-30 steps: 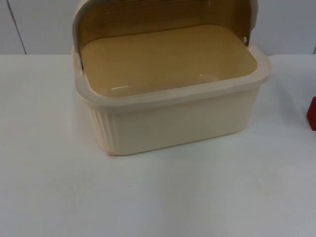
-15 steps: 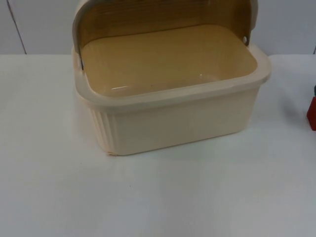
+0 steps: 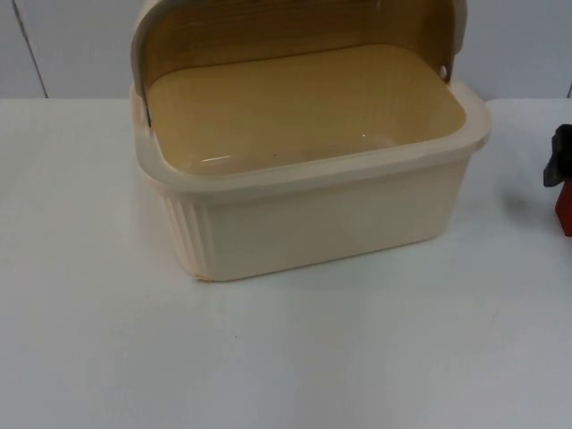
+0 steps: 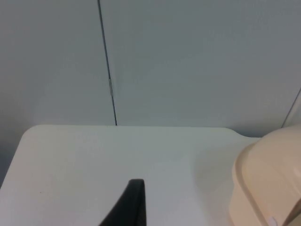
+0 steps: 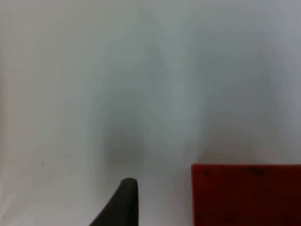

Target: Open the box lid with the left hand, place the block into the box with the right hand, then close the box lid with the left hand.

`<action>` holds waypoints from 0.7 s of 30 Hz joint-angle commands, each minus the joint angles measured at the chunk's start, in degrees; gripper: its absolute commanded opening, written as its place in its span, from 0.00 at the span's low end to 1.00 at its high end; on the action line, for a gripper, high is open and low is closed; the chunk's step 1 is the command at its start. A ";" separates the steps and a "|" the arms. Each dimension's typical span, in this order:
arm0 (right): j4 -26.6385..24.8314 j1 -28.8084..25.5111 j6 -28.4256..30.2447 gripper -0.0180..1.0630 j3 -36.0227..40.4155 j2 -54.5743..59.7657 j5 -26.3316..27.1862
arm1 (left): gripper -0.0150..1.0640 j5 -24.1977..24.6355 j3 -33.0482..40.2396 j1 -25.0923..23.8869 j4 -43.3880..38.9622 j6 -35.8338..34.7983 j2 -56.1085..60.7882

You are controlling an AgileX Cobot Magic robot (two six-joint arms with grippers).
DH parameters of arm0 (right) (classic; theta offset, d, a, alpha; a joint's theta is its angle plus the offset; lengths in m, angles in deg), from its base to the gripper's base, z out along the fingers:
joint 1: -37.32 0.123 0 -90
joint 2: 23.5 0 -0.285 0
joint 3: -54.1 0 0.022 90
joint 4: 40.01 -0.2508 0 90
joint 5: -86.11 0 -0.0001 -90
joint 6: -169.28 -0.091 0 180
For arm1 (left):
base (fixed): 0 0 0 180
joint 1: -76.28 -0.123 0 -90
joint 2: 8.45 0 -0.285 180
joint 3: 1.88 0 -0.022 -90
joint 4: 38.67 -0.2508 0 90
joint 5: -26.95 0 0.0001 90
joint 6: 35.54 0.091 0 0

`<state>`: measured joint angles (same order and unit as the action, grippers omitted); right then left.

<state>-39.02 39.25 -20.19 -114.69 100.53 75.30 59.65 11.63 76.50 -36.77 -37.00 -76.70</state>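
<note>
With its lid (image 3: 295, 27) already swung up and back, the cream box (image 3: 313, 214) stands empty on the white table (image 3: 286, 357), seen from the top, while the right gripper (image 3: 559, 167) hangs just over the red block (image 3: 565, 207); its fingers are spread. Left wrist view: the left gripper (image 4: 127, 207) waits beside the box (image 4: 265, 181), open tabletop ahead; whether its own fingers are spread cannot be told. Right wrist view: the block (image 5: 247, 194) lies just beside the fingertip (image 5: 123, 200), ungrasped. Placing and closing remain.

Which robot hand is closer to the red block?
The right. The right hand is just above the red block at the table's right edge. The left hand waits over bare table on the far side of the open box.
</note>
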 commanded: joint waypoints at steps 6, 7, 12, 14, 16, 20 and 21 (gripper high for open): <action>-0.10 0.03 -0.21 0.99 -0.27 1.07 3.23 | 0.99 -1.25 0.14 -0.22 0.36 -0.38 0.41; -0.10 0.03 -0.21 0.99 -0.27 1.37 3.92 | 0.99 -1.36 0.14 -0.22 0.36 -0.38 0.41; -0.10 0.03 -0.21 0.99 -0.27 2.16 5.31 | 0.99 -1.36 0.14 -0.22 0.36 -0.38 0.41; -0.10 0.03 -0.21 0.99 -0.27 2.32 5.07 | 0.99 -1.36 0.14 -0.22 0.36 -0.38 0.41; -0.10 0.03 -0.21 0.99 -0.27 2.76 4.79 | 0.99 -1.36 0.14 -0.22 0.36 -0.38 0.41; -0.10 0.03 -0.21 0.99 -0.27 2.95 4.63 | 0.99 -1.36 0.14 -0.22 0.36 -0.38 0.41; -0.10 0.03 -0.21 0.99 -0.27 2.95 4.63 | 0.99 -1.36 0.14 -0.22 0.36 -0.38 0.41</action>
<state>-39.02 39.25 -20.17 -114.69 103.51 79.81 59.21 11.63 76.50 -36.77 -37.00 -76.70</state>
